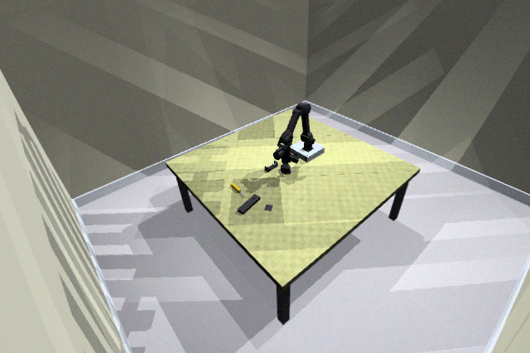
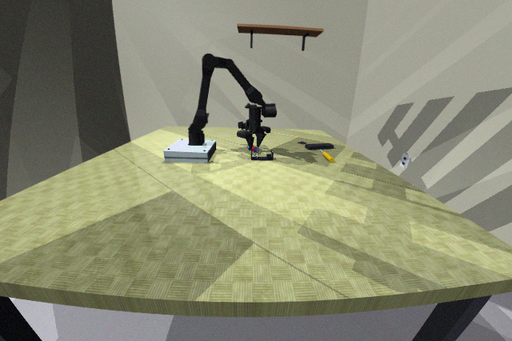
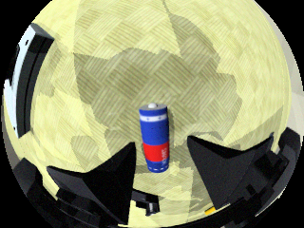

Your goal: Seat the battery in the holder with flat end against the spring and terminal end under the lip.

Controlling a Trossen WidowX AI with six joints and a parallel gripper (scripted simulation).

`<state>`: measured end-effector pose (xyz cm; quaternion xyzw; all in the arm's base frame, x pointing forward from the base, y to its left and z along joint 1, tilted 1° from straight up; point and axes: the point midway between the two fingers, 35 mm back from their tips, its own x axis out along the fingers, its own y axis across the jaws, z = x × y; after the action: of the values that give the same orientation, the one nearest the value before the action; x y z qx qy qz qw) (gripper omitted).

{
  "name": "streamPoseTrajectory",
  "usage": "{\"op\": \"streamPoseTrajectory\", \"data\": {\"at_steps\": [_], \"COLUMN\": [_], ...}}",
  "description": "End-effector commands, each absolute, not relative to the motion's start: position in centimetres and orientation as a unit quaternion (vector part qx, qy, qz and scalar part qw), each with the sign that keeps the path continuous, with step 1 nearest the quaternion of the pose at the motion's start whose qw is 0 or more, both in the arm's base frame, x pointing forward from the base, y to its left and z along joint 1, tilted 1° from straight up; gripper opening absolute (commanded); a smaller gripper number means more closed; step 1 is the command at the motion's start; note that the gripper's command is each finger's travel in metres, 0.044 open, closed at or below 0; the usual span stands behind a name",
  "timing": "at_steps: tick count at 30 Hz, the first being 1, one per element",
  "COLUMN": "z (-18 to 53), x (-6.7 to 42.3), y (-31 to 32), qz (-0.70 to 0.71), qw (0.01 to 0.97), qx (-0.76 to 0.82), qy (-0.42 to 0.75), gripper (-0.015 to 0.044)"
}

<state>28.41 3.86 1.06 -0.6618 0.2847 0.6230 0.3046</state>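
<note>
The battery (image 3: 154, 137) (image 2: 252, 148) is blue and red with a silver cap. It lies flat on the yellow table (image 1: 342, 195) (image 2: 124, 221). In the wrist view its capped end points away from me. My gripper (image 3: 161, 143) (image 2: 253, 146) (image 1: 285, 169) is low over the table and open. One finger stands on each side of the battery, with a gap showing on both sides. The black holder (image 1: 269, 166) (image 2: 264, 158) stands empty on the table just beside the gripper.
The arm's grey base plate (image 1: 310, 152) (image 2: 190, 150) is close behind. A yellow-handled screwdriver (image 1: 236, 189) (image 2: 327, 156), a flat black bar (image 1: 248, 204) (image 2: 319, 146) and a small dark square (image 1: 268, 207) lie farther off. A wooden shelf (image 2: 279, 30) hangs on the wall.
</note>
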Motion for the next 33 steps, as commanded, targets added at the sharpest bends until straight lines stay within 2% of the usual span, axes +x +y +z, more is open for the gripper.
{"op": "streamPoseTrajectory", "data": {"at_steps": [1,4,7,19,23,28,33], "z": [0.0,-0.1,-0.1,-0.1,0.5,4.8,4.9], "x": [28.0,28.0,28.0,28.0,28.0,27.8,27.8], "y": [3.7,3.7,3.7,3.7,3.7,3.7,3.7], "qz": [0.628,0.628,0.628,0.628,0.628,0.628,0.627], "qw": [0.299,0.299,0.299,0.299,0.299,0.299,0.302], "qx": [-0.658,-0.658,-0.658,-0.658,-0.658,-0.658,-0.656], "qy": [0.288,0.288,0.288,0.288,0.288,0.288,0.291], "gripper": [0.0244,0.0244,0.0165,0.0085,0.0082,0.0082,0.0082]}}
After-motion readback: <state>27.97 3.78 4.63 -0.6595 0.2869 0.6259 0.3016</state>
